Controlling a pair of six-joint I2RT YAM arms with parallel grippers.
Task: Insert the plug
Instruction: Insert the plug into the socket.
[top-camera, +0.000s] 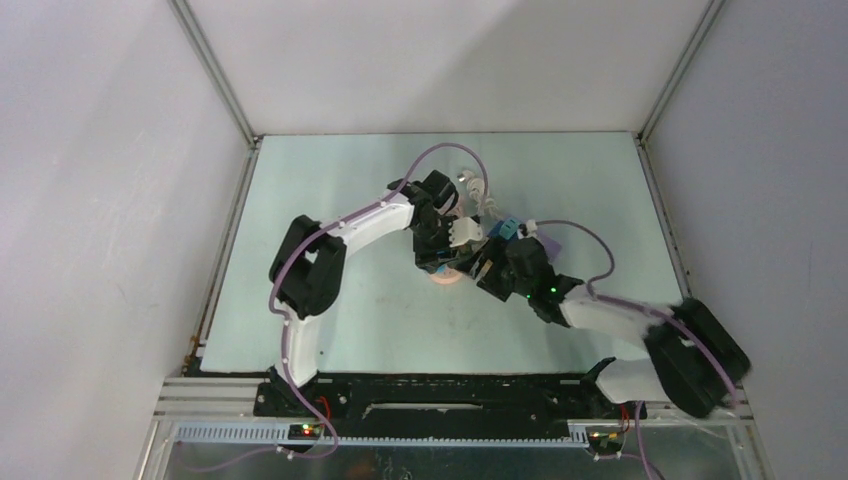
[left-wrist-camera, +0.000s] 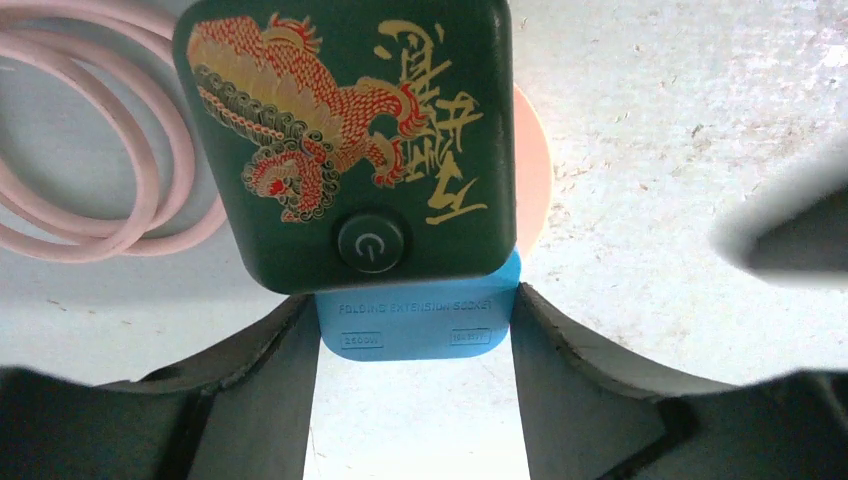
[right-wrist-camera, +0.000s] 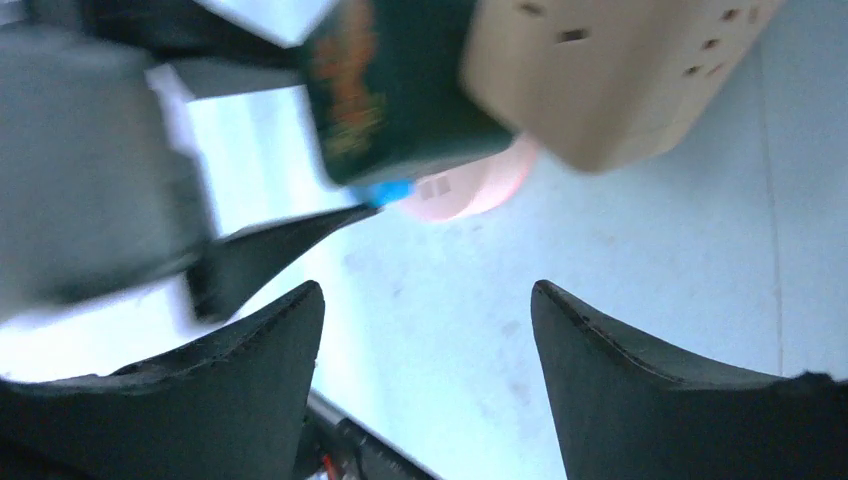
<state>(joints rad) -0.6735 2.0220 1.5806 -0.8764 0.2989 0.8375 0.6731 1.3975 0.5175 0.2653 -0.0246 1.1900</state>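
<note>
Socket (top-camera: 465, 232) is mostly hidden from above by the left gripper over the middle of the table (top-camera: 350, 330), with the two arms meeting at it. The left gripper (top-camera: 445, 235) is reaching it from the left, and the right gripper (top-camera: 490, 265) is sitting just beside it on the near right. A pink disc (top-camera: 447, 280) is lying on the table right below them. The plug is showing as a pale block here.

In the left wrist view, the socket (left-wrist-camera: 350, 140) is filling the top with its dark green face, which is carrying a red and gold dragon and a round button (left-wrist-camera: 370, 245). Its blue part (left-wrist-camera: 415, 320) is sitting between the fingers (left-wrist-camera: 265, 350), and both are pressing its sides, so the left gripper (left-wrist-camera: 412, 295) is clamping the socket. A pink cable (left-wrist-camera: 130, 150) is lying coiled on the left, and the disc (left-wrist-camera: 530, 170) is peeking out behind the socket's right edge.

In the right wrist view, the right gripper (right-wrist-camera: 428, 290) is standing spread apart and holding nothing, with only bare table (right-wrist-camera: 650, 300) between its fingers (right-wrist-camera: 250, 380). The socket (right-wrist-camera: 610, 70) is hanging above them, with the beige holed plug joined to it, and the disc (right-wrist-camera: 470, 185) is lying beneath it
</note>
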